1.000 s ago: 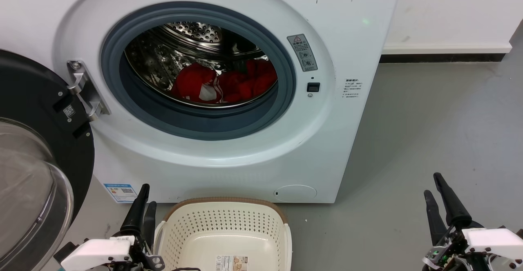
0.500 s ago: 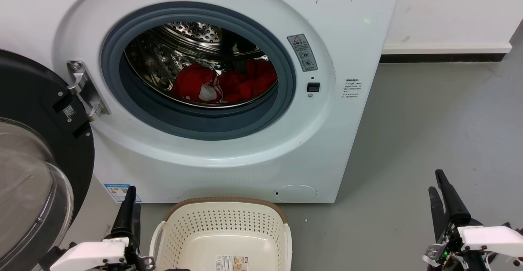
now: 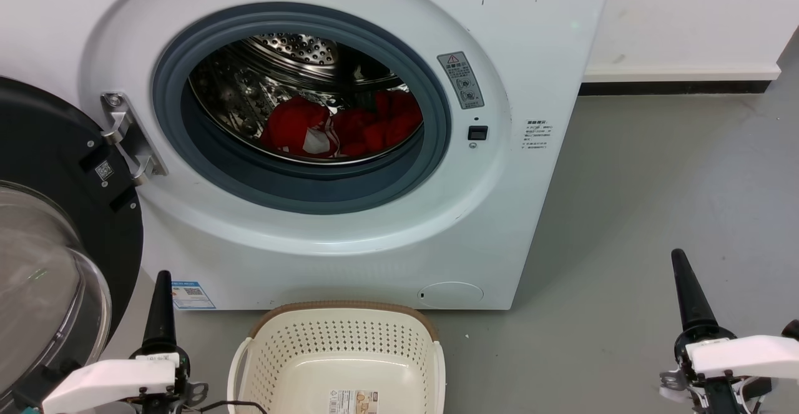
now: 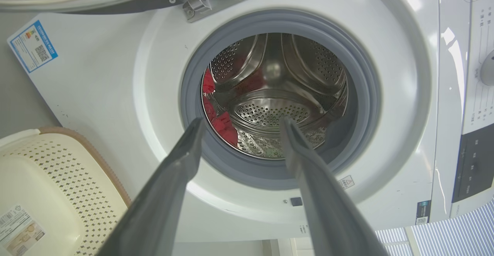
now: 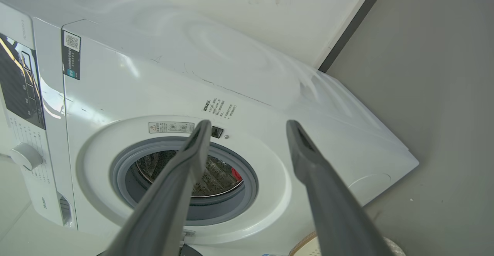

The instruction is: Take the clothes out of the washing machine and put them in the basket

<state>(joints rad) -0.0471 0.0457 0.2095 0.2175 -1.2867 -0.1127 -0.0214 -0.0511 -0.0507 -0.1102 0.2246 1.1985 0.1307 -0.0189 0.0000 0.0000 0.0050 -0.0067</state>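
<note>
The left gripper has slid left, away from the basket. A second ago its fingers stood just beside the basket's left side; now a plain gap parts them. It has also turned, so in the head view its two fingers line up as one. The right gripper, well right of the basket, has turned the same way.

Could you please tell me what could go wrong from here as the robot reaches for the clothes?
1. The clothes lie deep in the drum, behind the raised seal; fabric may snag on it coming out.
2. The open door stands just beside the left gripper, so that arm might knock it reaching in.
3. The basket is low, so a trailing garment could drape over its rim.
</note>
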